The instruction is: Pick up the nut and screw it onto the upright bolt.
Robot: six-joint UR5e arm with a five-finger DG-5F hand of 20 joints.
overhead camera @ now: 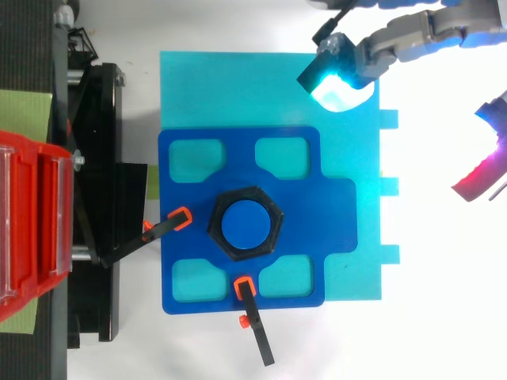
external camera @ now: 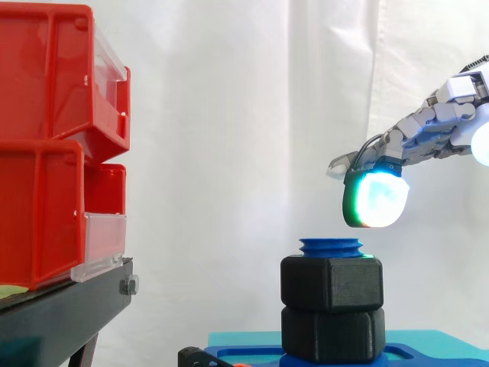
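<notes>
— Two black six-sided blocks from the side, stacked?
— Yes. Upper one the nut, already round the bolt, with a short blue threaded tip poking out above. Directly beneath and touching, a lower block; cannot tell whether a second nut or part of the mount. Both on a blue plate.
— And the hand?
— At the right edge, above the nut and to its right, apart from it. Fingers relaxed, nearly straight, gripping nothing; one pad glowing white with a green rim.
— Left side?
— Red bins stacked on a black stand, white curtain behind.
— From above now?
— Nut ringing the round blue bolt top, near the middle of the dark blue plate, itself lying on a light blue sheet. Orange-tipped black clamps at the plate's left and lower edges. Hand at upper right, well apart from the nut, fingers loose and spread: one pad cyan over the sheet's top right corner, another magenta, off the sheet's right edge.
</notes>
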